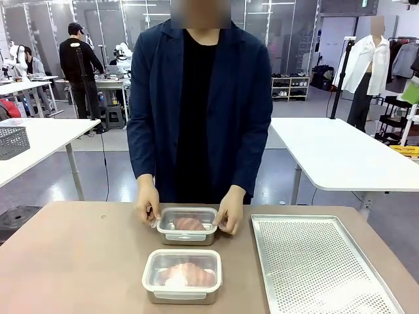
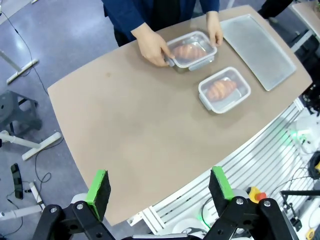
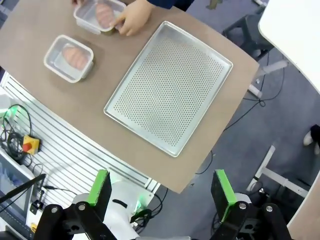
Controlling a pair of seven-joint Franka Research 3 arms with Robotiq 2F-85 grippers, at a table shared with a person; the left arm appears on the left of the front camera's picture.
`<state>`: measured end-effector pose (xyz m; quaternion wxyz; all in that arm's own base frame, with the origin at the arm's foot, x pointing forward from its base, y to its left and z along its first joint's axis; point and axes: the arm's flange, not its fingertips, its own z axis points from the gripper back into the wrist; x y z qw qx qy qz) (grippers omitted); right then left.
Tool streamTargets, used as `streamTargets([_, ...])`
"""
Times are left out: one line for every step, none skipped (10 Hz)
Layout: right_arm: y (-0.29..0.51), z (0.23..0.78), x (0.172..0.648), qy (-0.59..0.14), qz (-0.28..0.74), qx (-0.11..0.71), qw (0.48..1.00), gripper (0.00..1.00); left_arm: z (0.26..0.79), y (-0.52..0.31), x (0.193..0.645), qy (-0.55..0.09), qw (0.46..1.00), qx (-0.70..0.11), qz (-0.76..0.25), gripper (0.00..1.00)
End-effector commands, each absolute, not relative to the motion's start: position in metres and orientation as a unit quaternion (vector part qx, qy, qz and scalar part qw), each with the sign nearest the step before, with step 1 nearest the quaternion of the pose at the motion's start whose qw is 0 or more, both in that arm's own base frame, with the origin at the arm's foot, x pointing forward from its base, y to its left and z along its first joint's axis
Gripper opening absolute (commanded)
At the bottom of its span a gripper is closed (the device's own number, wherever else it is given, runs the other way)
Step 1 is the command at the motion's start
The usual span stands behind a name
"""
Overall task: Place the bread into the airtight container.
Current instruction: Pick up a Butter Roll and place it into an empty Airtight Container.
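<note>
Across the brown, round-cornered worktop (image 1: pixel 78 261) stands a person in a dark blue jacket over a black top (image 1: pixel 200 111), close against its far edge.

On the robot's right side of the worktop lies a large rectangular perforated metal tray (image 1: pixel 321 261), flat and bare.

Near the middle sit two clear rectangular airtight containers with metal bodies. The farther airtight container (image 1: pixel 187 226) holds a golden-brown piece of bread (image 1: pixel 188 224) under its transparent lid; the person's two hands rest on it, one hand (image 1: pixel 148 203) at the robot's left end and the other hand (image 1: pixel 230 209) at the right end, fingers on the side clips. The nearer airtight container (image 1: pixel 182 276) stands just in front of it, apart from it and untouched, lid on, with a second piece of bread (image 1: pixel 186 273) inside.

High above the worktop in its own wrist view, the left claw (image 2: pixel 160 192) hangs released, its green pads (image 2: pixel 99 187) spread wide with nothing between them. The right claw (image 3: pixel 161 192) hangs likewise above the tray's outer corner and the floor beyond, released, its green pads (image 3: pixel 223 192) far apart and holding nothing.
</note>
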<state>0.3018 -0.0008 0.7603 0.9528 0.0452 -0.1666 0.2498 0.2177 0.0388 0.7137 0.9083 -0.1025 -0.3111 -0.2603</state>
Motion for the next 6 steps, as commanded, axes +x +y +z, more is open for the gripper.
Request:
streamTargets([-0.0026, 0.7627, 0.3045, -0.167, 0.256, 0.041, 0.951, 1.00, 0.7146, 0.0381, 0.2180, -0.312, 0.907, -0.104, -0.264, 1.00])
streamTargets([-0.0026, 0.7627, 0.3045, -0.167, 0.256, 0.041, 0.951, 1.00, 0.7146, 0.0381, 0.2180, -0.312, 0.907, -0.104, -0.264, 1.00])
streamTargets([-0.0026, 0.7627, 0.3045, -0.167, 0.256, 0.041, 0.951, 1.00, 0.7146, 0.0381, 0.2180, -0.312, 0.907, -0.104, -0.264, 1.00])
streamTargets([-0.0026, 0.7627, 0.3045, -0.167, 0.256, 0.041, 0.951, 1.00, 0.7146, 0.0381, 0.2180, -0.312, 0.907, -0.104, -0.264, 1.00])
streamTargets([-0.0026, 0.7627, 0.3045, -0.167, 0.256, 0.041, 0.951, 1.00, 0.7146, 0.0381, 0.2180, -0.312, 0.907, -0.104, -0.264, 1.00])
streamTargets([-0.0026, 0.7627, 0.3045, -0.167, 0.256, 0.041, 0.951, 1.00, 0.7146, 0.0381, 0.2180, -0.312, 0.907, -0.104, -0.264, 1.00])
